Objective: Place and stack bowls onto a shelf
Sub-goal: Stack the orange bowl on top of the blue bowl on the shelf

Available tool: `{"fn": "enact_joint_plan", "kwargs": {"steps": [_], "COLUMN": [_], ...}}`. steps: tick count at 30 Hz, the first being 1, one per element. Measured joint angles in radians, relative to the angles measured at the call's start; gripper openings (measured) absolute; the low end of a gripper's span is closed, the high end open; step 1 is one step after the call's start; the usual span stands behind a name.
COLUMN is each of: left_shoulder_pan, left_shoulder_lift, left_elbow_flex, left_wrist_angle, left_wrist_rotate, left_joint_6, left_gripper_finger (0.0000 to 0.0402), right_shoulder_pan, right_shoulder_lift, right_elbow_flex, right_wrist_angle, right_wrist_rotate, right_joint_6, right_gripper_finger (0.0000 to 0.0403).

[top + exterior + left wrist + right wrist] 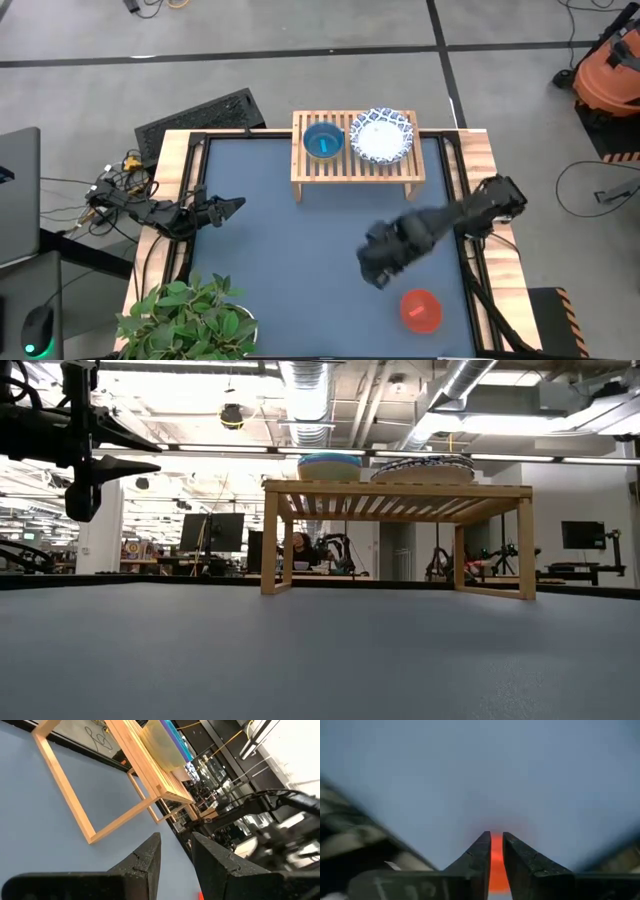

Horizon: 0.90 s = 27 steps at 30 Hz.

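The light-wood shelf (pixel 360 168) (pixel 400 495) (pixel 150 775) stands on its legs at the table's far edge. On its left half sits a stack of small bowls with teal on top (pixel 323 140) (pixel 330 464). On its right half lies a blue-and-white patterned bowl (pixel 381 135) (pixel 422 468). A red bowl (pixel 421 310) rests upright on the table near the right front corner. My right gripper (pixel 375 276) (pixel 496 836) hovers just left of and beyond the red bowl, all but shut and holding nothing. My left gripper (pixel 238 206) (pixel 150 463) (pixel 175 840) waits open at the table's left side.
A potted plant (pixel 190 318) fills the near left corner. A black ribbed mat (pixel 200 120) lies beyond the far left corner. The blue table (pixel 300 250) is bare between the shelf and the near edge. The room behind holds desks and monitors.
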Motion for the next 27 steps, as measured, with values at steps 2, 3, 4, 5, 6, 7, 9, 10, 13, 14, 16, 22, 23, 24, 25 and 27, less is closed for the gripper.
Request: {"fn": "enact_joint_plan", "kwargs": {"steps": [2,3,4,5,6,7,9,10,13,14,16,22,23,24,25,27], "left_shoulder_pan": [0.0,0.0,0.0,0.0,0.0,0.0,0.0,0.0,0.0,0.0,0.0,0.0,0.0,0.0,0.0,0.0], "left_shoulder_lift": [0.0,0.0,0.0,0.0,0.0,0.0,0.0,0.0,0.0,0.0,0.0,0.0,0.0,0.0,0.0,0.0], "left_elbow_flex": [0.0,0.0,0.0,0.0,0.0,0.0,0.0,0.0,0.0,0.0,0.0,0.0,0.0,0.0,0.0,0.0], "left_wrist_angle": [0.0,0.0,0.0,0.0,0.0,0.0,0.0,0.0,0.0,0.0,0.0,0.001,0.001,0.001,0.001,0.001], "left_wrist_rotate": [0.006,0.011,0.014,0.02,0.022,0.022,0.022,0.022,0.023,0.023,0.023,0.023,0.023,0.022,0.022,0.021], "left_joint_6": [-0.002,-0.002,-0.002,-0.002,-0.002,-0.002,-0.003,-0.003,-0.005,-0.005,-0.008,-0.012,-0.012,-0.012,-0.012,-0.012], "left_gripper_finger": [0.0094,0.0094,0.0094,0.0094,0.0094,0.0094,0.0094,0.0094,0.0094,0.0094,0.0094,0.0094,0.0094,0.0094,0.0094,0.0094], "right_shoulder_pan": [0.064,0.093,0.118,0.141,0.169,0.194,0.233,0.251,0.303,0.316,0.344,0.399,0.402,0.404,0.405,0.405], "right_shoulder_lift": [-0.019,-0.03,-0.039,-0.05,-0.065,-0.078,-0.109,-0.128,-0.196,-0.217,-0.252,-0.275,-0.272,-0.269,-0.264,-0.254], "right_elbow_flex": [-0.103,-0.154,-0.199,-0.243,-0.292,-0.338,-0.424,-0.467,-0.595,-0.634,-0.709,-0.88,-0.899,-0.922,-0.942,-0.978], "right_wrist_angle": [0.004,0.021,0.029,0.031,0.027,0.027,0.049,0.075,0.2,0.255,0.366,0.6,0.621,0.643,0.661,0.704], "right_wrist_rotate": [-0.036,-0.049,-0.062,-0.081,-0.107,-0.125,-0.167,-0.179,-0.196,-0.204,-0.209,-0.218,-0.224,-0.229,-0.234,-0.236], "right_joint_6": [0.084,0.134,0.179,0.222,0.259,0.288,0.358,0.393,0.457,0.473,0.499,0.531,0.532,0.532,0.531,0.53], "right_gripper_finger": [0.0093,0.0106,0.0119,0.0133,0.0149,0.0164,0.0195,0.0209,0.0236,0.0239,0.0241,0.0239,0.0239,0.0239,0.0239,0.0238]}}
